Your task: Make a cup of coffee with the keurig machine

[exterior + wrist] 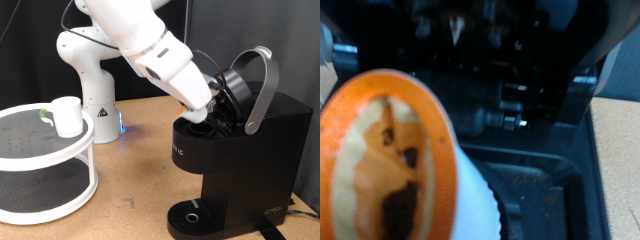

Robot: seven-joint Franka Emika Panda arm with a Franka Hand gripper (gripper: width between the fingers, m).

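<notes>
The black keurig machine (pixel 243 150) stands at the exterior view's right with its silver-grey lid handle (pixel 262 85) raised and the pod chamber open. My gripper (pixel 201 112) is above that open chamber, its fingertips visible above the machine's rim. In the wrist view a small white pod with an orange rim and tan top (pixel 388 165) fills the near foreground, blurred and held just over the dark chamber (pixel 535 110). The white mug (pixel 67 116) stands far off on a shelf at the exterior view's left.
The mug rests on the top tier of a round white two-tier stand (pixel 48 152). The arm's white base (pixel 92 75) is behind it. The round drip tray (pixel 192 217) at the machine's foot holds nothing. Wooden table (pixel 135 150) lies between stand and machine.
</notes>
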